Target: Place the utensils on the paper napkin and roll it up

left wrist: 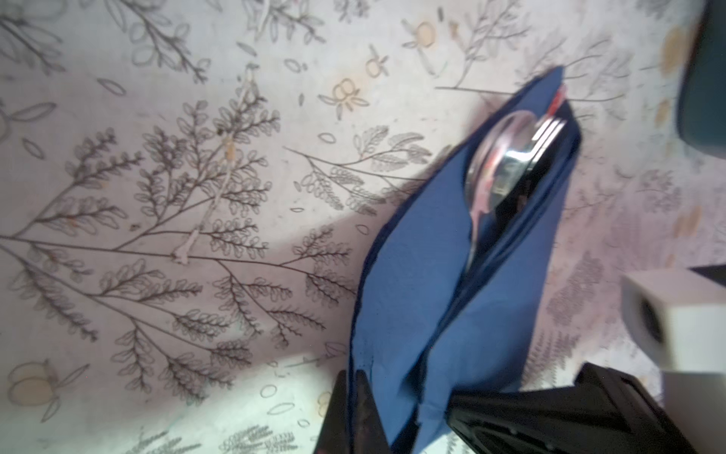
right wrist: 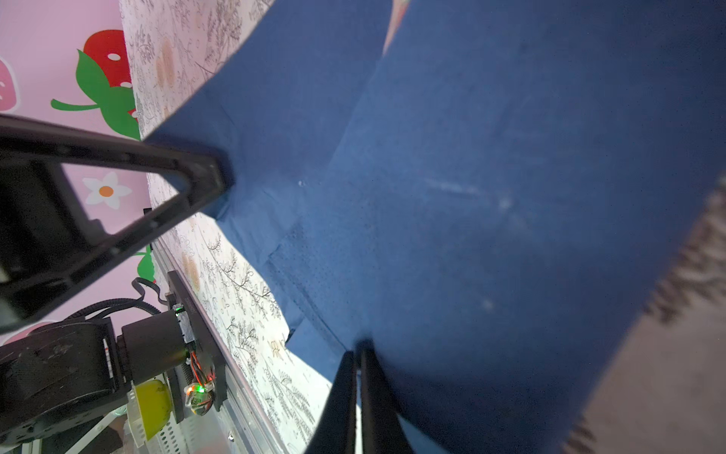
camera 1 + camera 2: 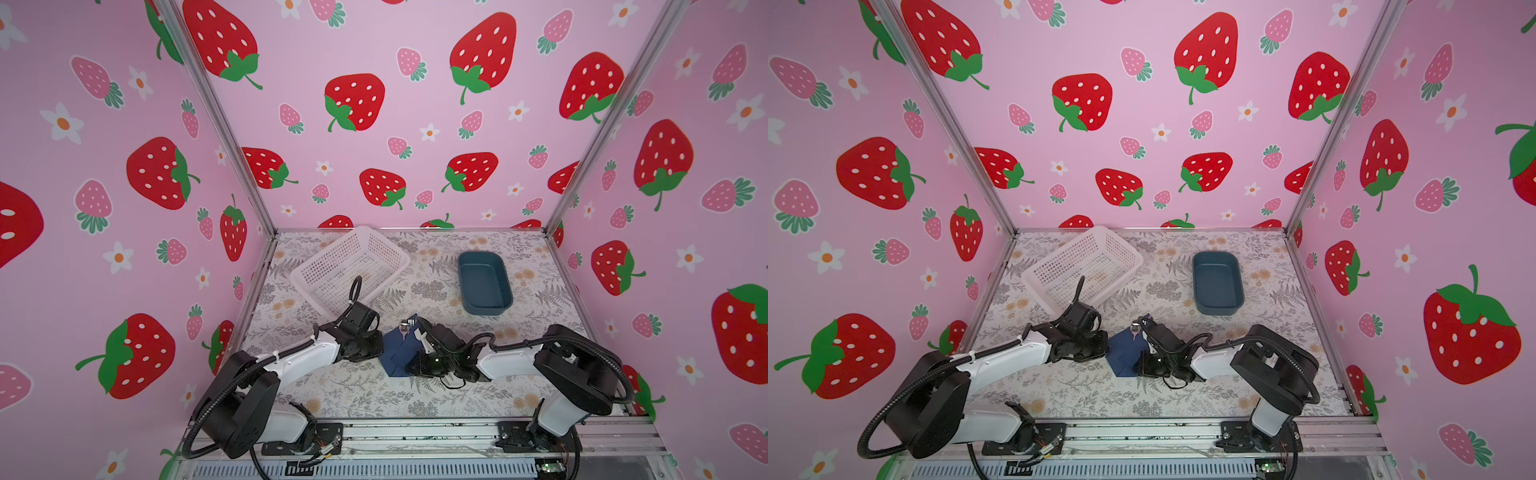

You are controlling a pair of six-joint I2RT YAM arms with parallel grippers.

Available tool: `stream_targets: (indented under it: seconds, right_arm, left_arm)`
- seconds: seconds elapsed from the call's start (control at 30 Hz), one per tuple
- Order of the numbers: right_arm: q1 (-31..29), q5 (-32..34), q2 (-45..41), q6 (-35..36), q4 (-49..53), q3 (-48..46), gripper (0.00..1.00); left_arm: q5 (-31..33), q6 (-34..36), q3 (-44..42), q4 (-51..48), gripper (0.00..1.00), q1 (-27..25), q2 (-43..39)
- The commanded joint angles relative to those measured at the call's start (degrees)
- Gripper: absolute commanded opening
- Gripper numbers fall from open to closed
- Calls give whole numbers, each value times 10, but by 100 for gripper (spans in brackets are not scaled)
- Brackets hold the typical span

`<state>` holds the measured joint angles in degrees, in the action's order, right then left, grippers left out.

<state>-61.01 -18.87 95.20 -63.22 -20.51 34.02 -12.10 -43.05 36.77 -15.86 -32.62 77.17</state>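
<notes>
Got the utensils point(image 1: 506, 157) tucked into the paper napkin point(image 1: 412, 295), pinched tight by left tool point(image 1: 355, 389) and right tool point(image 2: 358, 361), still needs rolling up.

In both top views we look down from high above the front edge of the desk point(image 3: 374, 395) toward the back wall point(image 3: 395, 124). Our left wrist camera hangs close over the paper napkin point(image 1: 412, 295); the right, nearly against it, faces the left edge. All share the napkin.
</notes>
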Motion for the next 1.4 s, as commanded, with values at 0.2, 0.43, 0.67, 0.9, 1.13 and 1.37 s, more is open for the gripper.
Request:
stream_targets:
  seconds: [0.2, 0.43, 0.67, 0.9, 1.13, 1.37]
  right_arm:
    - [-1, 17, 20, -11, 32, -4, 10]
    - [0, 19, 17, -10, 32, -3, 10]
    - [1, 15, 21, -6, 33, -1, 10]
    - [2, 9, 25, -2, 33, 1, 10]
    - [4, 10, 20, -1, 33, -3, 10]
    - [4, 9, 17, 3, 28, -6, 10]
  left_arm:
    - [-68, 6, 42, -20, 0, 0, -14]
    - [-110, 0, 65, -14, 0, 0, -13]
    - [-147, -30, 86, -2, 0, -2, 13]
    - [-163, -52, 107, 19, 0, -13, 45]
    - [-167, -77, 123, 43, 0, -27, 67]
    - [-170, -101, 138, 66, 0, -40, 93]
